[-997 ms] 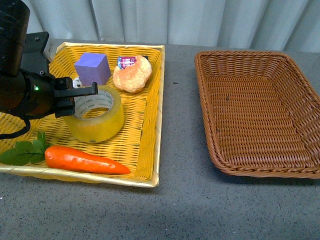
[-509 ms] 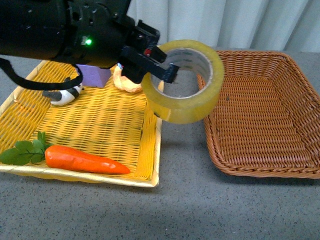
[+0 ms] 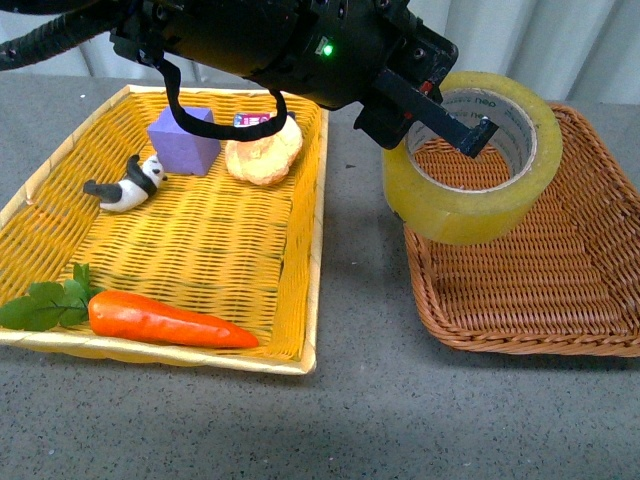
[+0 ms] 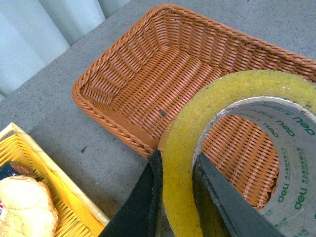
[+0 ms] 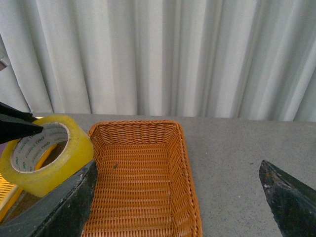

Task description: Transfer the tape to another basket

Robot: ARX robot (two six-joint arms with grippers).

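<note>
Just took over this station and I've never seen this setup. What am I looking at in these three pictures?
It is a two-armed robot at a table. The front view looks out from its body; the other two come from cameras on each wrist. The left gripper is shut on the tape, holding it over the rim of the brown basket. The right gripper is open, empty. The yellow basket holds a carrot, toy panda, purple block and bun.
</note>
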